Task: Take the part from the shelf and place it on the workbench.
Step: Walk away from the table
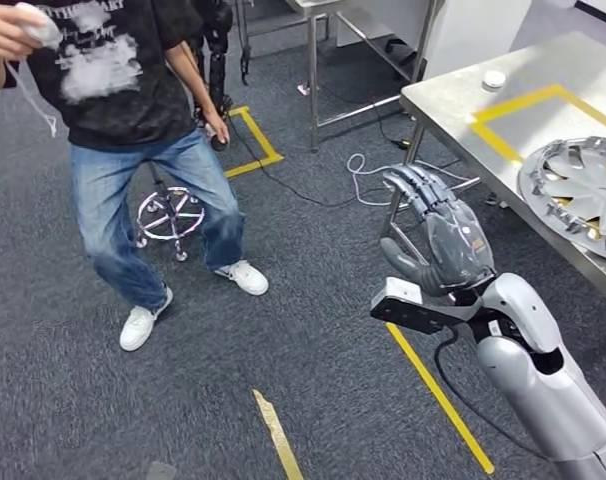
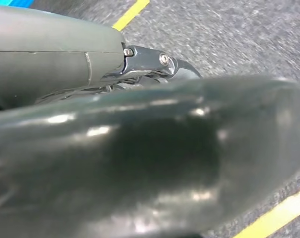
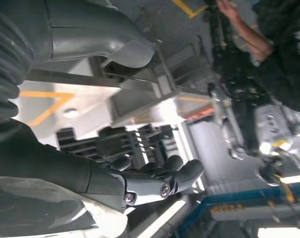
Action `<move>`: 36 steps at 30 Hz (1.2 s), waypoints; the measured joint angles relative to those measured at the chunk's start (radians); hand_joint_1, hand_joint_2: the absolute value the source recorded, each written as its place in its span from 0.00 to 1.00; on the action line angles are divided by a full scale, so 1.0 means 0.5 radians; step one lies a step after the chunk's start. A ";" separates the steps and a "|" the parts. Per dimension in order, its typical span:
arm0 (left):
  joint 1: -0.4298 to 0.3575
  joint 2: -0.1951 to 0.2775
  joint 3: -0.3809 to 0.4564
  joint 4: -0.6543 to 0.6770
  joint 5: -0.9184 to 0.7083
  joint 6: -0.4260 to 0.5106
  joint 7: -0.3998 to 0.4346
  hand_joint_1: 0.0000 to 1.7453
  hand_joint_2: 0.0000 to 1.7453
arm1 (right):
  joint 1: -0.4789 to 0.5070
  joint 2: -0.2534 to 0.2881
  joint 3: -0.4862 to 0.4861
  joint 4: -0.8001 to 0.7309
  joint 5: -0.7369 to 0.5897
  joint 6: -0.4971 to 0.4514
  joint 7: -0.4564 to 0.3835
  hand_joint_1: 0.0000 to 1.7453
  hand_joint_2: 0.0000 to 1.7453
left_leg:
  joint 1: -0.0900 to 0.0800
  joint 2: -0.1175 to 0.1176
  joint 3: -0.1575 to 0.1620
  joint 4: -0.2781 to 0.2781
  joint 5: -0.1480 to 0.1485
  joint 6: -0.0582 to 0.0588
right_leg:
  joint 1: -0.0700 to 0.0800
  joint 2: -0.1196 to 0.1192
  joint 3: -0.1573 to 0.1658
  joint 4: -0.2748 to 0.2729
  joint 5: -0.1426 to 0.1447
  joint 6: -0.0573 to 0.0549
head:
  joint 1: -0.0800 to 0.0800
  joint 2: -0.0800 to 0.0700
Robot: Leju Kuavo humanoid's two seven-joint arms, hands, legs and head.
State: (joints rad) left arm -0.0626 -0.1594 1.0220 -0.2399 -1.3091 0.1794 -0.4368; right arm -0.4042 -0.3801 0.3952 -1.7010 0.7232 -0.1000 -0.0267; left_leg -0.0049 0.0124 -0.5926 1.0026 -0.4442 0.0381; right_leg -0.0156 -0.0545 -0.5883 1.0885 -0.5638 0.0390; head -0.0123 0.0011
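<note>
The right hand [image 1: 436,235] hangs over the floor just beside the table [image 1: 466,110], fingers spread and holding nothing — the part [image 1: 579,195], a silver wheel cover, already lies on the table. The left hand's [image 2: 148,158] state I cannot tell. The risk — a swing of that raised arm could clip the table edge or the person [image 1: 126,110] standing near.

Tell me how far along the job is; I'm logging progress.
Looks mostly done: the silver wheel-cover part lies on the steel workbench, overlapping the yellow tape outline. The right hand hovers beside the bench, fingers spread, holding nothing. Nothing obvious remains except drawing the arm back.
</note>
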 joint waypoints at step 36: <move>0.008 0.030 -0.002 0.000 -0.006 -0.108 -0.066 0.00 0.00 | 0.323 -0.083 -0.151 -0.018 0.023 -0.015 -0.121 0.00 0.00 | -0.025 -0.064 -0.005 0.016 -0.001 0.031 | 0.006 0.107 -0.187 0.320 -0.041 0.003 | 0.015 0.000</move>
State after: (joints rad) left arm -0.0587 -0.1442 1.0211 -0.2399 -1.3124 0.1256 -0.4697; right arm -0.2428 -0.4215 0.3197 -1.7101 0.7349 -0.1075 -0.0874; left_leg -0.0172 -0.0196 -0.5949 1.0106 -0.4448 0.0536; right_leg -0.0126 -0.0010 -0.6817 1.2486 -0.5844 0.0407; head -0.0048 0.0011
